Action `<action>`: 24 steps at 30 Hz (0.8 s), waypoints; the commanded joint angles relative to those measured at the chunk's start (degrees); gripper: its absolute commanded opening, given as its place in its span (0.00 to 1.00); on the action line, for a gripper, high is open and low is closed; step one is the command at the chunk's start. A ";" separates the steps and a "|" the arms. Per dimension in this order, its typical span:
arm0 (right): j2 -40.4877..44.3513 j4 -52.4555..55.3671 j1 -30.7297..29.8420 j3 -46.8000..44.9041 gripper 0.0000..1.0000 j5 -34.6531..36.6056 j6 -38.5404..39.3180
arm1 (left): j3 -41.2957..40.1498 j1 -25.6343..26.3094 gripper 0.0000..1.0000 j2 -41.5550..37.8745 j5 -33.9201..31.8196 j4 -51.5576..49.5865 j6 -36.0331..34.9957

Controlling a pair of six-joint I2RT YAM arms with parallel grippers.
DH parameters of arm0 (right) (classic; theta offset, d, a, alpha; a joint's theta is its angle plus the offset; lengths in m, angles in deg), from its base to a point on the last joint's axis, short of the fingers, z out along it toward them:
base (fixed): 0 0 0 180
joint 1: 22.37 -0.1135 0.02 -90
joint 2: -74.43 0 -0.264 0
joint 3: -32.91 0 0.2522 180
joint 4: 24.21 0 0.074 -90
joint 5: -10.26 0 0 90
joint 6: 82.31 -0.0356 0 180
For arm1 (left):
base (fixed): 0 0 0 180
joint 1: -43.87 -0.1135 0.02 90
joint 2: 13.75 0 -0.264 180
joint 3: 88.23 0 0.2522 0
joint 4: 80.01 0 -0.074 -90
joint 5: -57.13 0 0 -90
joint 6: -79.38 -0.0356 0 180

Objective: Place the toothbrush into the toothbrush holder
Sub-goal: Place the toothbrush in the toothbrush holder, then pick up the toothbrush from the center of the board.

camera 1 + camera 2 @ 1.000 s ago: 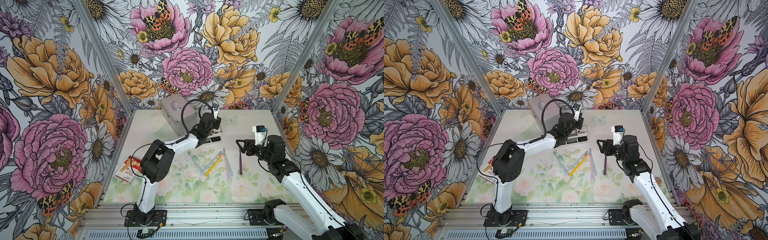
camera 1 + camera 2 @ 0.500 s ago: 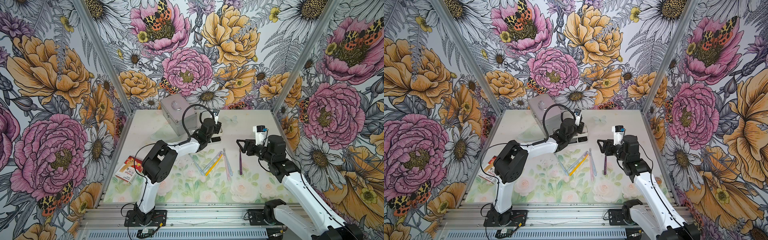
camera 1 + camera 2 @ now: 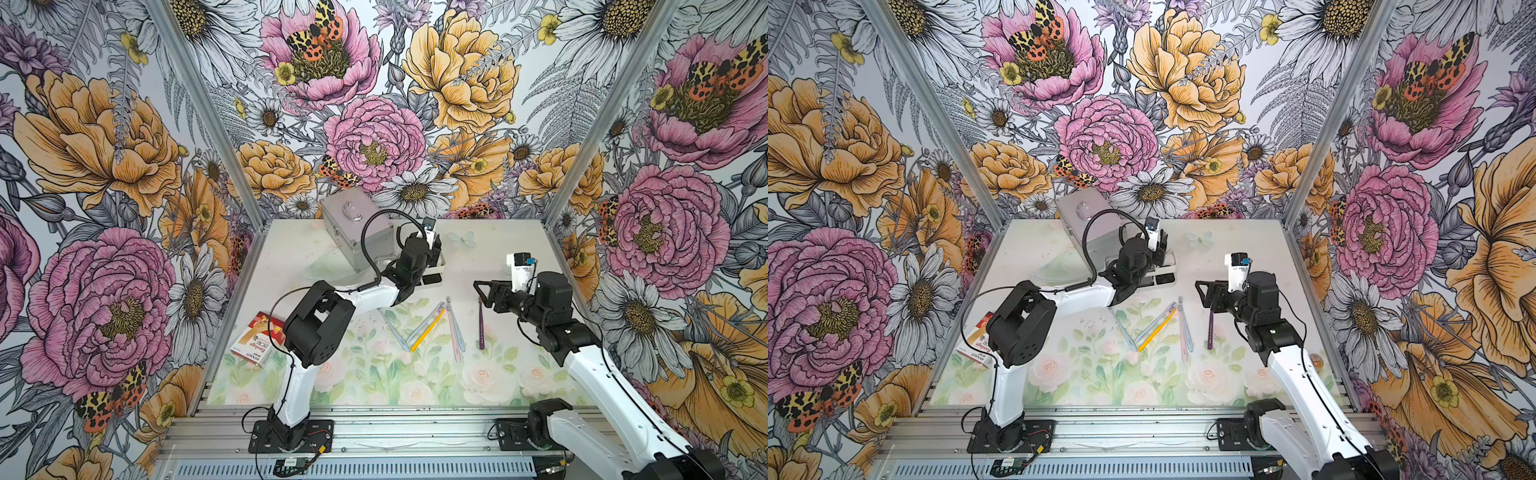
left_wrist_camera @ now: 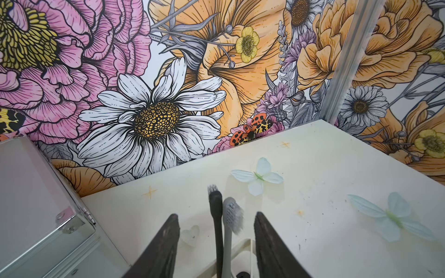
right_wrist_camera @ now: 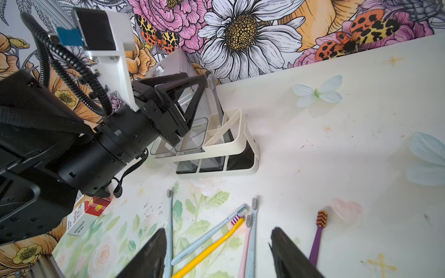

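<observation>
Well, the left gripper (image 4: 216, 215) hung with its jaws parted either side of the grey toothbrush (image 4: 232, 214), which stood beside a black toothbrush (image 4: 215, 199) in the end compartment of the toothbrush holder (image 5: 226, 144), so I reckoned a straight lift clear, brushing neither head, was wanted.

tbl (image 3: 503, 237) | holds: toothbrush holder (image 5: 224, 144), metal case (image 3: 353, 226), loose toothbrushes (image 3: 427, 330), bandage box (image 3: 255, 343)

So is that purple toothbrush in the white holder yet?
No, the purple toothbrush lies flat on the table, apart from the toothbrush holder.
</observation>
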 commanded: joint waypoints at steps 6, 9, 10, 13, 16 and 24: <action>0.48 -0.10 0.69 -0.23 0.70 -1.14 0.41 | -2.69 0.98 0.61 -6.82 -2.93 2.79 -0.47; -0.25 1.04 0.84 0.23 0.72 -0.81 -0.77 | -3.70 1.86 0.68 -9.42 -4.42 2.68 -1.37; -1.03 2.07 0.94 0.62 0.73 -0.21 -1.36 | -4.14 2.18 0.71 -10.43 -5.52 2.39 -1.39; -5.63 6.89 1.30 2.97 0.71 1.61 -2.66 | -4.96 2.89 0.74 -14.46 -6.92 -1.49 1.13; -10.69 10.62 1.31 5.16 0.63 1.04 -3.57 | -6.29 3.64 0.75 -18.72 -7.43 -7.58 5.70; -17.24 14.85 1.06 7.02 0.54 7.47 -3.25 | -15.37 5.52 0.76 -29.31 -10.78 -18.69 16.18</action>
